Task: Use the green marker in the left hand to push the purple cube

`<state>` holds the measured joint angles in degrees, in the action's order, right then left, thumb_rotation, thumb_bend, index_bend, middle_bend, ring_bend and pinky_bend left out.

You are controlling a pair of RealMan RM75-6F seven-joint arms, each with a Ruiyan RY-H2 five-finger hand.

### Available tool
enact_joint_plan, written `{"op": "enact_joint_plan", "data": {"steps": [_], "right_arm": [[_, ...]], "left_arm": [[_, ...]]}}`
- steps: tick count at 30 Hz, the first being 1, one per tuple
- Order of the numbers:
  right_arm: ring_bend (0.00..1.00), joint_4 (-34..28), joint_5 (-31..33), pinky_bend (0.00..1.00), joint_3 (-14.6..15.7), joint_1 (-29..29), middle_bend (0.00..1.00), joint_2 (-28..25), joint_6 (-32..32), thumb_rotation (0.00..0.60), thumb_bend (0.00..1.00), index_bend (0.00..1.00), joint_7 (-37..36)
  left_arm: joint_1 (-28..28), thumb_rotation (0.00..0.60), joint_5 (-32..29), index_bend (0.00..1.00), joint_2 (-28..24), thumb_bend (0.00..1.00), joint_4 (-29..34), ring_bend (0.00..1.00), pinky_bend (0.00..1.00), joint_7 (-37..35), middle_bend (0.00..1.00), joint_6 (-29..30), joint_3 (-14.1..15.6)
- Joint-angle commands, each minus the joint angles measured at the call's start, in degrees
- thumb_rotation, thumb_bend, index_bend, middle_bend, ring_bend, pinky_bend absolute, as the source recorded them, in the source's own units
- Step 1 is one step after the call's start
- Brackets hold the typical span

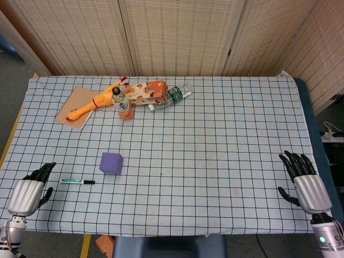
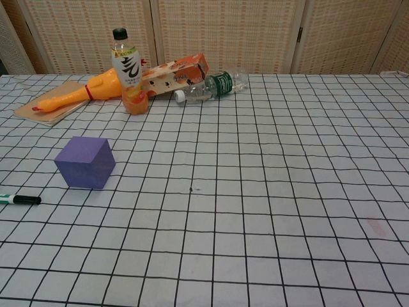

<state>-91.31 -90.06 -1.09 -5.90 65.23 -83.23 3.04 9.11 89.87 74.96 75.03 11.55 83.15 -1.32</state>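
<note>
Green marker with black cap lies flat on the white black-grid tablecloth, untouched, near the front-left edge; the chest view catches only its capped end at the left border. Small purple cube sits just beyond and right of the marker's cap, near but not touching; in the chest view it rests flat with one corner towards the camera. Left hand is at the front-left table edge, left of the marker and apart from it, holding nothing, black fingers pointing towards the far side; they look partly curled, though the head view is too small to be sure how far. Right hand is at the front-right edge, well apart from everything, back of the hand up, fingers spread and empty. Neither hand shows in the chest view. Clutter at the far side: brown cardboard notebook with a yellow rubber chicken lying across it, upright orange-drink bottle with black cap, orange printed carton on its side, clear plastic bottle with green label lying down beside the carton. Woven screen panels behind the table.
</note>
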Motion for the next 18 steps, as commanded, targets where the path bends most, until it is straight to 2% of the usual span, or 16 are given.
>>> {"op": "enact_joint_plan", "data": {"steps": [1, 7, 18], "right_arm": [[0.0, -0.28, -0.01, 0.0, 0.03, 0.05, 0.0, 0.15, -0.08, 0.6, 0.18, 0.0, 0.24], [0.0, -0.7, -0.45, 0.0, 0.44, 0.07, 0.0, -0.16, 0.13, 0.6, 0.18, 0.0, 0.28], [0.0, -1.52, 0.56, 0.0, 0.64, -0.19, 0.0, -0.68, 1.63, 0.6, 0.18, 0.0, 1.03]], "left_arm": [[2.54, 0.6, 0.68, 0.19, 5.07, 0.41, -6.84, 0.52, 0.81, 1.18, 0.27, -3.52, 0.29], [4.4, 0.6, -0.09, 0.18, 8.24, 0.41, -12.0, 0.52, 0.82, 1.65, 0.24, -7.15, 0.58], [5.95, 0.6, 2.02, 0.29, 12.84, 0.41, -19.43, 0.54, 0.83, 0.8, 0.32, -8.13, 2.61]]}}
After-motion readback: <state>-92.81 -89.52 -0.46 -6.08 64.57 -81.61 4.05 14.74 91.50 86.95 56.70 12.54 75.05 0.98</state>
